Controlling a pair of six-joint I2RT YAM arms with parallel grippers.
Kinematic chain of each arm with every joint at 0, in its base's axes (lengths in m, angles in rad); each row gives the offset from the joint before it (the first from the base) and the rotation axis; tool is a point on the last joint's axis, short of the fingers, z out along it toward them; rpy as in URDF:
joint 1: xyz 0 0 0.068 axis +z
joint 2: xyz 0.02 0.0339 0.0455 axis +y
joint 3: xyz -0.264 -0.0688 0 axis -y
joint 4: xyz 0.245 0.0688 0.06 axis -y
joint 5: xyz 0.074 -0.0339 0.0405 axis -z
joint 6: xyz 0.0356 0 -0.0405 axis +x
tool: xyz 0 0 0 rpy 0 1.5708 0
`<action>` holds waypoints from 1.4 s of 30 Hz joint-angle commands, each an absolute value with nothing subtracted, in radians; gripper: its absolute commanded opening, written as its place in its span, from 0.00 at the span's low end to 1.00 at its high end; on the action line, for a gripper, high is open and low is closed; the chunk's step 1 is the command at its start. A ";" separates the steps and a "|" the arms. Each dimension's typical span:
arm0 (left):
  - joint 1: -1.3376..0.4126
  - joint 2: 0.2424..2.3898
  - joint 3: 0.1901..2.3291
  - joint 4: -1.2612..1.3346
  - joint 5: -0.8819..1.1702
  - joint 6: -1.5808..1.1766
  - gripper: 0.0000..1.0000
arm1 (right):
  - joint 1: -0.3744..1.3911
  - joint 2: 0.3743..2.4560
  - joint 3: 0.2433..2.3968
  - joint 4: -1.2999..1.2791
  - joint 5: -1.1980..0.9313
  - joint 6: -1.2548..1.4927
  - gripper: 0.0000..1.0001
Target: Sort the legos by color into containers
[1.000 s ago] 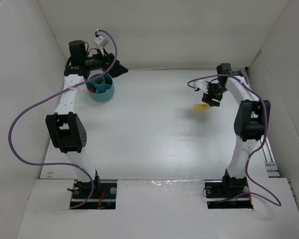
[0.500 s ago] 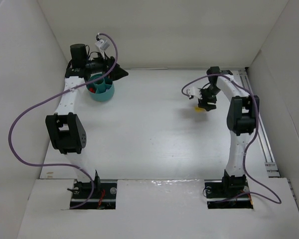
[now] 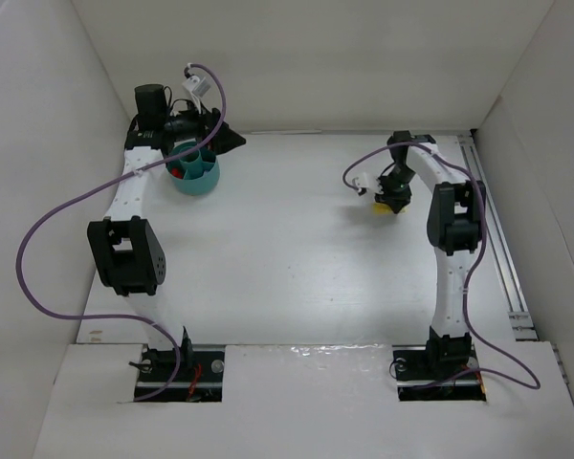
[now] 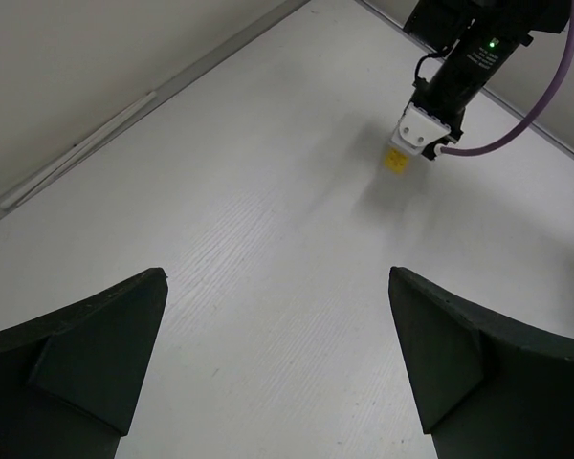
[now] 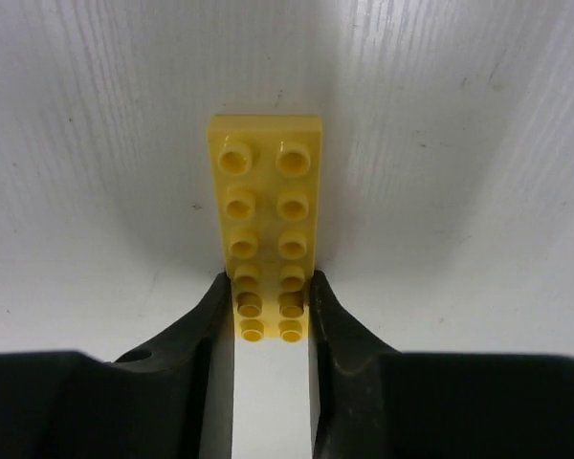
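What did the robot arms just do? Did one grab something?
The right pincer swung a little left, came down over the yellow lego plate and closed on its long sides. The left pincer stayed wide open beside the teal bowl, which did not move.

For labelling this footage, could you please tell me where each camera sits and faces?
Top external: above, behind the bases, looking down on the table; both arms show.
Left wrist: faces across the table toward the right gripper; open left gripper frames the bottom.
Right wrist: looks down at the yellow lego pinched between its fingers.
Shared: all show that lego.
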State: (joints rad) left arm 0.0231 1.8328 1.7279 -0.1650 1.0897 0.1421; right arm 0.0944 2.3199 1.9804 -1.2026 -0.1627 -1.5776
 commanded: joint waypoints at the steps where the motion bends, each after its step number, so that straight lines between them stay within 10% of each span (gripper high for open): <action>1: 0.025 1.779 1.726 -0.129 1.097 0.144 1.00 | 0.115 2.307 1.964 -1.221 -0.176 -1.536 0.19; 4: 0.025 1.779 1.683 -0.079 1.097 0.080 0.96 | 0.127 2.251 1.953 -1.188 -0.294 -1.413 0.04; 17: -0.064 1.758 1.575 0.025 1.080 -0.133 0.83 | 0.434 2.023 1.959 -0.620 -0.505 -0.462 0.01; 42: -0.140 1.825 1.617 0.060 1.080 -0.233 0.67 | 0.591 2.003 1.987 -0.474 -0.374 -0.305 0.00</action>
State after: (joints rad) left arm -0.1310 1.8236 1.5772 0.0177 1.0508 -0.2131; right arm 0.5728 2.0274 1.9739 -0.5339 -0.3798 -0.3180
